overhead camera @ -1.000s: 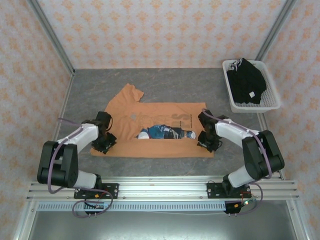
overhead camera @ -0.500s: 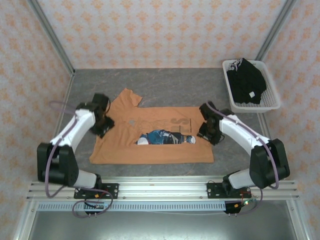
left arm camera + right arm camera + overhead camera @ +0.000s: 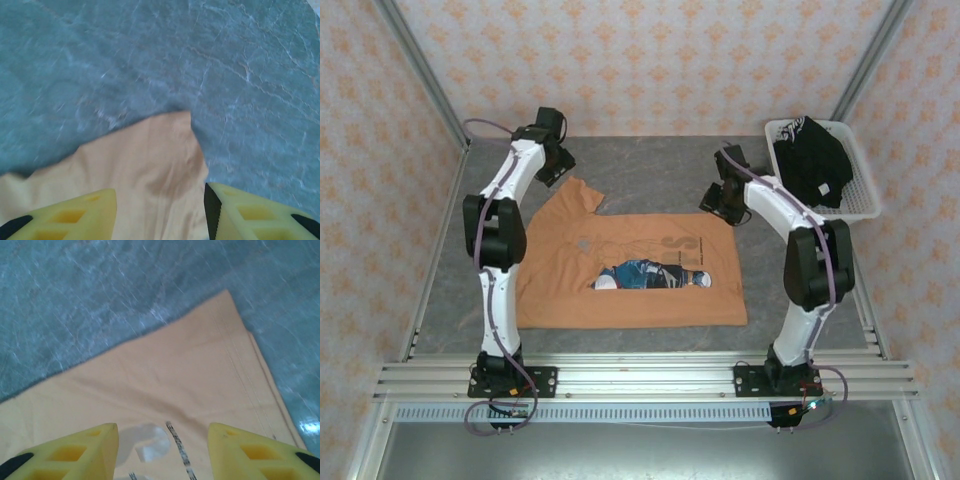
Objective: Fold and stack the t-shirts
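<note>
Your orange t-shirt [image 3: 630, 265] lies flat in the middle of the grey surface [image 3: 650, 165]. It's light, limp cloth that will likely sag and crease, so pinch it at corners and edges, both sides together. Its long axis runs left to right, with the sleeve [image 3: 582, 192] far left and the stitched hem [image 3: 250, 365] right. The left gripper [image 3: 160, 190] hovers half open over the sleeve tip, and the right gripper [image 3: 162, 427] half open over the far hem corner, both empty. Black t-shirts [image 3: 812, 165] sit in the white basket [image 3: 860, 212].

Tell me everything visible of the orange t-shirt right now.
The orange t-shirt is cloth, lying flat on the grey table, folded into a rectangle, one sleeve poking out at its far left corner. A blue-and-white print shows mid-cloth. The left gripper and right gripper hover open above its far corners.
</note>
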You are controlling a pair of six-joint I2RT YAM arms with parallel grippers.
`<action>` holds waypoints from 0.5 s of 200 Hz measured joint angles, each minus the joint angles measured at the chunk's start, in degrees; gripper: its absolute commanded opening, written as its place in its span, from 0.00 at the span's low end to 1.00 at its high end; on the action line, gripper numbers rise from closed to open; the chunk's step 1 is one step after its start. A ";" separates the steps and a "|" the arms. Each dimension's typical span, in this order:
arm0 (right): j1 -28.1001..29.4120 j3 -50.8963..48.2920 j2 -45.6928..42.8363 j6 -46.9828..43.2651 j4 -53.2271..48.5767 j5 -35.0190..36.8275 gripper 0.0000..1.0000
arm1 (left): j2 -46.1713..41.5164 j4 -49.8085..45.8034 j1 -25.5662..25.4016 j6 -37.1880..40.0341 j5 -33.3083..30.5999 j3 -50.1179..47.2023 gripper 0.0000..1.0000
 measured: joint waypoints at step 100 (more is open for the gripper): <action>-0.11 5.09 3.74 -1.62 -0.24 -1.31 0.51 | 16.35 2.47 -1.55 3.41 -4.17 14.08 0.52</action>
